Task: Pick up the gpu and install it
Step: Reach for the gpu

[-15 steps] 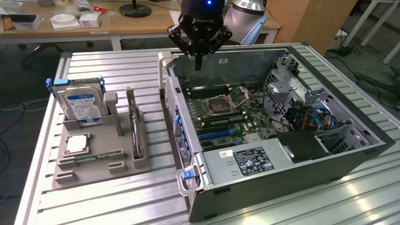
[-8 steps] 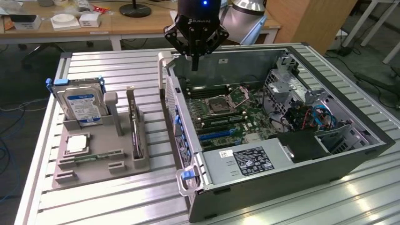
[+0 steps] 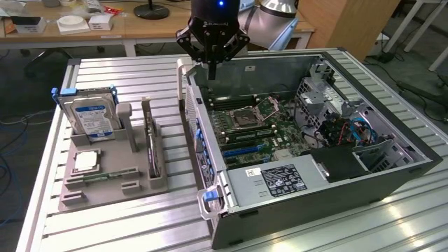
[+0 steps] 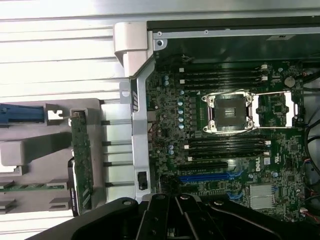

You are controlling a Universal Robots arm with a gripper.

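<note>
The black claw (image 3: 212, 73) was held clenched and empty above the wall of the open dark-grey computer case (image 3: 392, 178), apart from the thin dark gpu card (image 3: 152, 152), stood on edge in the grey plastic holder (image 3: 105, 191) on the slatted metal surface (image 3: 126, 226). Were it lowered unreleased, the card could be knocked over. One card, one silver hard drive (image 3: 91, 118) and one case were counted.

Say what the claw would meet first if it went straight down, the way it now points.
Probably the motherboard, close inside the computer case's side wall. The shut claw hangs above that edge. Depth is unclear, so the wall's rim might come first.
</note>
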